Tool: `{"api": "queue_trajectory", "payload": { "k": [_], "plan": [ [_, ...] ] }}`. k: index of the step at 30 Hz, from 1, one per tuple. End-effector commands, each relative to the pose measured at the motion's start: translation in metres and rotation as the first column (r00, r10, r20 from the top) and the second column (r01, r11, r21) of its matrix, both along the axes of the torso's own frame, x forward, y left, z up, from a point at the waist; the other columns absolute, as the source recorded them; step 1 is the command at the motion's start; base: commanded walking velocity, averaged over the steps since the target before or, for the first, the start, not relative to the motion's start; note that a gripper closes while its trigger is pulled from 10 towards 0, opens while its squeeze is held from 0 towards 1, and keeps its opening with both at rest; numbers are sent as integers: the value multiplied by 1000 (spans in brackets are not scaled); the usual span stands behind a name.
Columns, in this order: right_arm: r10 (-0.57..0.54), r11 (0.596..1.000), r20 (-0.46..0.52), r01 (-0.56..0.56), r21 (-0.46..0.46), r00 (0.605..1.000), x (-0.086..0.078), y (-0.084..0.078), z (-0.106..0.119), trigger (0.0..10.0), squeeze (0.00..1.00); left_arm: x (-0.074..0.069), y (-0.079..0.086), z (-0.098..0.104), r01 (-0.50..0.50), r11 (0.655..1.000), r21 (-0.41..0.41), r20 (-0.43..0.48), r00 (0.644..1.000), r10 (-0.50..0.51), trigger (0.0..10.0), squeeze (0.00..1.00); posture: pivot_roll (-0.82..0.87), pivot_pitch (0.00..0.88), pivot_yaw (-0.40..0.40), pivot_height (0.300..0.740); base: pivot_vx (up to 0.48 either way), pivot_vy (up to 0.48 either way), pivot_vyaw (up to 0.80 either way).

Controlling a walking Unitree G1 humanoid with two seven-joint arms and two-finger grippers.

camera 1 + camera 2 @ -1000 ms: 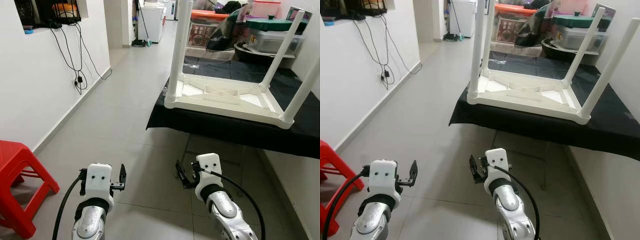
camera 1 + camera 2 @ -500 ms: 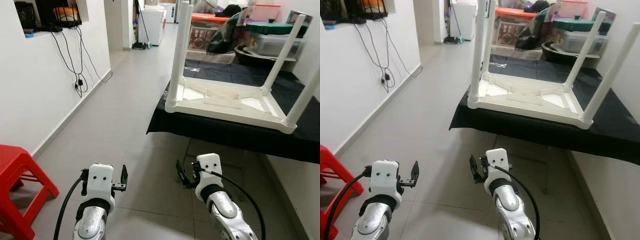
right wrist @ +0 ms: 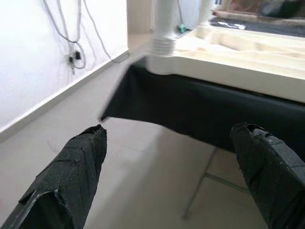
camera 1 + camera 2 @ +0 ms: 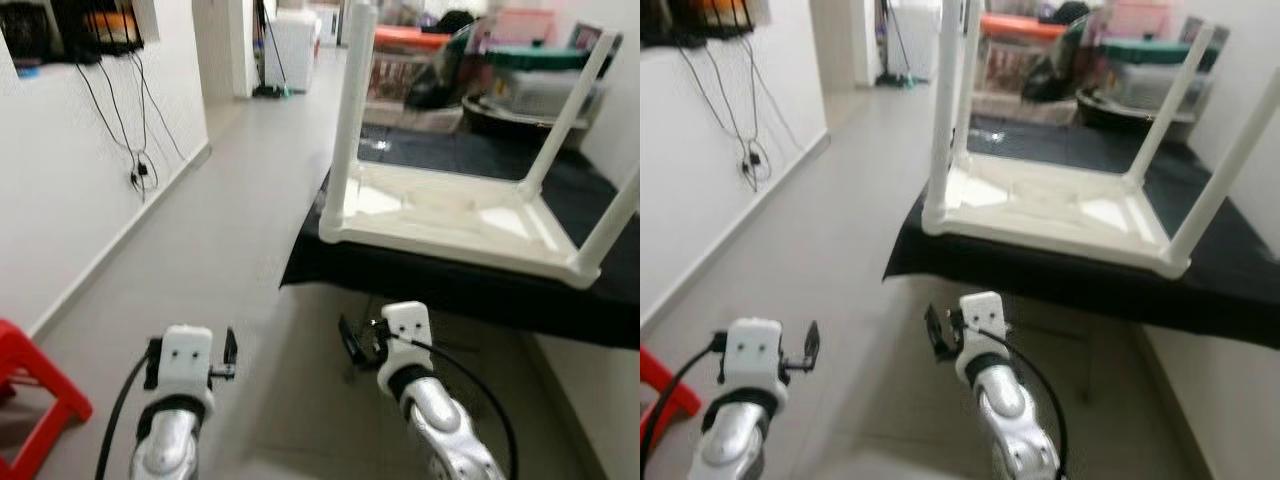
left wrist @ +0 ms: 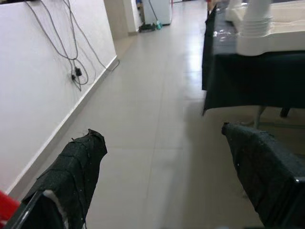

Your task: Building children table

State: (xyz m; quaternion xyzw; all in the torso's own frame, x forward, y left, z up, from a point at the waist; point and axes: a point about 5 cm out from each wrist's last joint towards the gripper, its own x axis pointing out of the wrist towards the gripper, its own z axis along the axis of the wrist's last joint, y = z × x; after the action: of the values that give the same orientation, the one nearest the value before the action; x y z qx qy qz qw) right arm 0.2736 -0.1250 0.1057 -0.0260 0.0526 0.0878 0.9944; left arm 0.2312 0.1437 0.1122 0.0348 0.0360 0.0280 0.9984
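A white plastic children's table (image 4: 450, 215) lies upside down on a black-draped surface (image 4: 420, 275) ahead and to my right, with its legs (image 4: 347, 100) pointing up. The near corner leg also appears in the right wrist view, table corner (image 3: 164, 45). My left gripper (image 4: 229, 352) is held at about table-top height over the grey floor, open and empty, left gripper (image 5: 164, 148). Beside it, my right gripper (image 4: 349, 342) sits just short of the draped edge, open and empty, right gripper (image 3: 167, 157).
A red stool (image 4: 35, 405) stands at my lower left by the white wall, where cables (image 4: 135, 140) hang down. Storage boxes (image 4: 545, 85) and clutter sit behind the table. The tiled corridor (image 4: 240, 190) runs ahead on the left.
The whole picture has shifted and blurred, so the camera has moved; the table looks slightly nearer. Both grippers keep the same open pose.
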Motion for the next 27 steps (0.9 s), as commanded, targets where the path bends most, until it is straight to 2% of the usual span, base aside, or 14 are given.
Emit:
{"api": "queue_trajectory", "payload": {
  "k": [1, 15, 19, 23, 24, 27],
  "plan": [
    [-20, 1000, 0, 20, -7, 1000, 1, -4, 0, 10000, 0, 0, -4, 0, 19, 1000, 0, 0, 1000, -19, 10000, 0, 124, 0, -74, 740, 277, 0, 0],
    [-41, 999, 3, 41, 9, 999, 2, -5, 0, 10000, 0, -1, -4, 0, 22, 1000, 0, 0, 1000, -22, 10000, 0, 127, 0, -75, 740, 281, 0, 0],
    [-87, 996, 25, 86, 11, 996, 4, -11, 4, 10000, 0, -1, -2, 1, 16, 1000, 3, 5, 1000, -16, 10000, 0, 130, 0, -76, 740, 281, 0, 0],
    [-149, 989, 46, 148, 18, 988, 9, -21, 7, 10000, 0, 0, 7, 7, -19, 1000, 10, 23, 1000, 19, 10000, 0, 134, 0, -81, 740, 280, 0, 0],
    [-196, 981, 66, 195, 20, 978, 11, -27, 11, 10000, 0, 0, 13, 9, -37, 999, 18, 32, 999, 36, 10000, 0, 134, 0, -81, 740, 277, 0, 0],
    [-222, 975, 75, 222, 17, 972, 13, -31, 13, 10000, 0, 0, 16, 11, -51, 998, 23, 37, 998, 50, 10000, 0, 135, 0, -83, 740, 277, 0, 0]
  ]
}}
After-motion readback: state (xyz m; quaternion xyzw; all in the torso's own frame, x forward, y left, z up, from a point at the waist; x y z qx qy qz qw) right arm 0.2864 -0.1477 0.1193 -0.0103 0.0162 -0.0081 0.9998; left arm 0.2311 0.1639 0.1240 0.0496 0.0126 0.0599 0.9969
